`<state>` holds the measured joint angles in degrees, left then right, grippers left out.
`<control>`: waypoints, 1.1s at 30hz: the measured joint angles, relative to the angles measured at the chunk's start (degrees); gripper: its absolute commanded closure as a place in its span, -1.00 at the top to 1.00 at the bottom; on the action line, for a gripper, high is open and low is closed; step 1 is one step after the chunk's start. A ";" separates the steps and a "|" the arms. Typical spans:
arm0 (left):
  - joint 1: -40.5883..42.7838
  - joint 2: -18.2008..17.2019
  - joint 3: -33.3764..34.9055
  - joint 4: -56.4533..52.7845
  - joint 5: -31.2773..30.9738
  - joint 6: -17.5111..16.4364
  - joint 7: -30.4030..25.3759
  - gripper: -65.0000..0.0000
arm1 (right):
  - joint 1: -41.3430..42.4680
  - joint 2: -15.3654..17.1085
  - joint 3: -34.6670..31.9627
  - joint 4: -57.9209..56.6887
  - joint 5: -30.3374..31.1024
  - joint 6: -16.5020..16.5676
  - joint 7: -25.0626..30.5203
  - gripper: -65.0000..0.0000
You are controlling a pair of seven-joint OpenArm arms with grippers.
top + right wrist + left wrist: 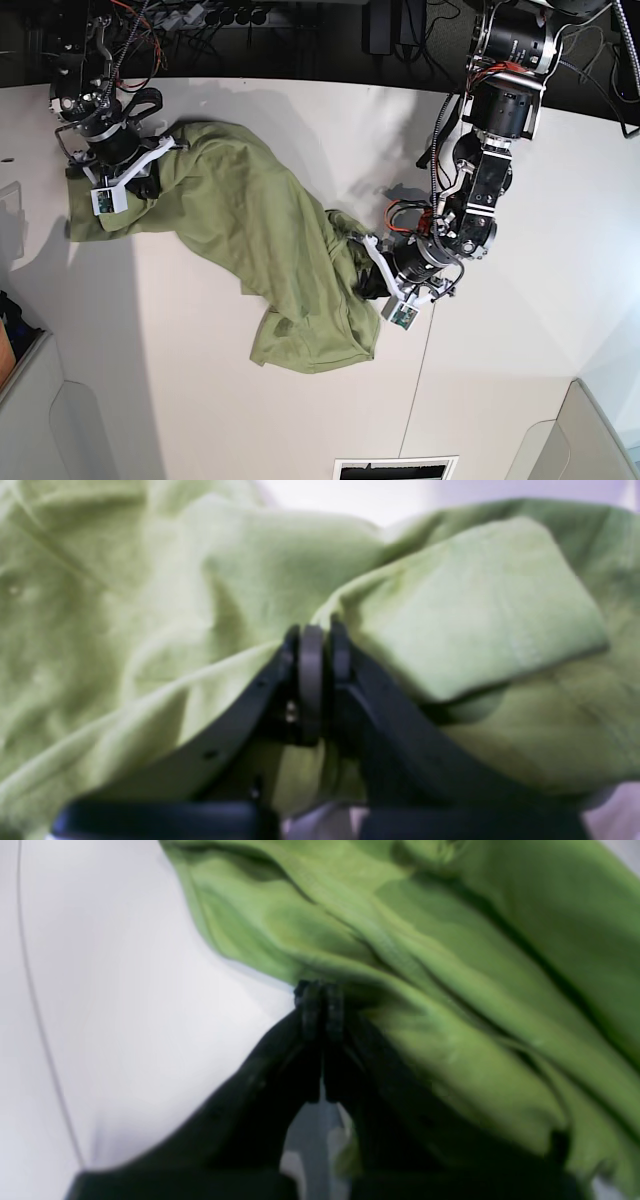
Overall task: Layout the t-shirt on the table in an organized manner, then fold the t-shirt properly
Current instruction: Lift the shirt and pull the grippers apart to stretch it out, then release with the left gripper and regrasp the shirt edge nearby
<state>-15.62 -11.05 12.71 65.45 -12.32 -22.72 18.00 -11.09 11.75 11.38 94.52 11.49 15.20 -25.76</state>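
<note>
The olive-green t-shirt lies crumpled in a long diagonal band on the white table, from the far left to the middle. My right gripper is at the shirt's far-left end. In the right wrist view its fingers are shut on a raised fold of the shirt. My left gripper is at the shirt's right edge near the middle. In the left wrist view its fingers are pinched shut on the cloth's edge above the table.
A thin dark seam runs across the table; it also shows in the left wrist view. Cables and electronics line the back edge. A slotted vent sits at the front edge. Grey panels stand at the front corners.
</note>
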 measured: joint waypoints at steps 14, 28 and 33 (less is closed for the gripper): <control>0.09 -10.93 -13.42 1.51 -8.76 -0.57 7.80 -1.00 | 0.33 0.02 9.25 -0.04 1.11 0.02 0.20 -1.00; 5.68 -19.26 -20.13 13.75 -18.67 -5.16 16.81 -1.00 | 0.61 1.88 9.25 -0.04 4.35 0.02 0.17 -0.51; 9.97 -18.73 -19.76 17.84 -26.88 -10.38 21.42 -0.97 | 0.61 1.90 9.27 -0.04 7.04 0.00 0.20 -0.32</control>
<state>-5.65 -29.78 -7.05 83.29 -39.20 -33.10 39.42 -10.48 13.65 20.64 94.48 18.52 15.20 -25.56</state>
